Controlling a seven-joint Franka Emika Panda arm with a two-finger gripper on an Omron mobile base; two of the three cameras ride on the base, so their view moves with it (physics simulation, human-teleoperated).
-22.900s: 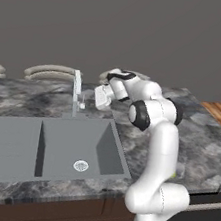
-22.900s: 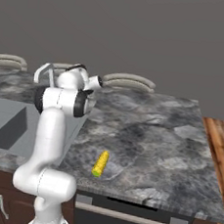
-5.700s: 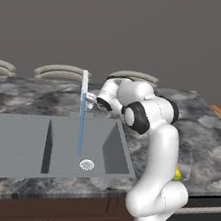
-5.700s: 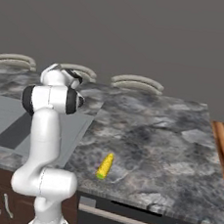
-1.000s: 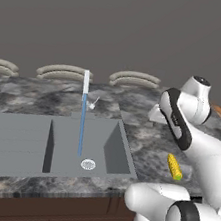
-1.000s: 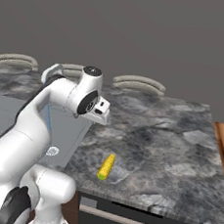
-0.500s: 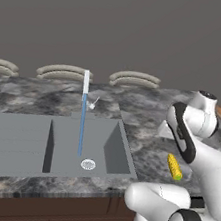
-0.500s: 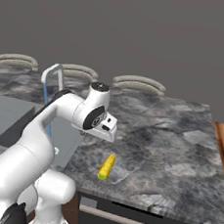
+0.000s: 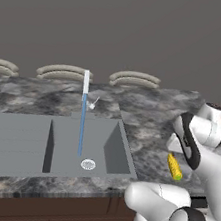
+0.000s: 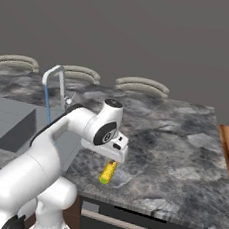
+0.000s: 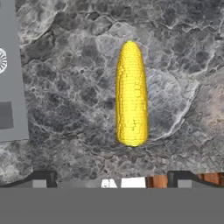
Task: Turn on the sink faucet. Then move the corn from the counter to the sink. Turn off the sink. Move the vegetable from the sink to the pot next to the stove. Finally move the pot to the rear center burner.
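Corn lies on the marbled counter, square in the hand view, a full yellow cob stretched lengthwise above the two dark fingertips, which stand wide apart with nothing between them, so the claw is released and not yet on the cob. That close view also catches a grey edge of the sink off to one side, with a sliver of the drain ring.

From the right base view the corn shows its green end toward the counter's front edge, and the gripper hangs right over it, just above. The left base view gives the other side: the corn sits near the front edge of the counter, well apart from the sink, in full view just left of the arm's white links. And look there, a blue stream runs straight down from the sink faucet into the right basin, landing beside the drain ring; the right base view shows the curved spout with the same blue line.

Compared with half a second ago, the hand has swung further out over the counter and dropped toward the cob. Against the earliest pictures the water is now flowing; the corn hasn't budged.
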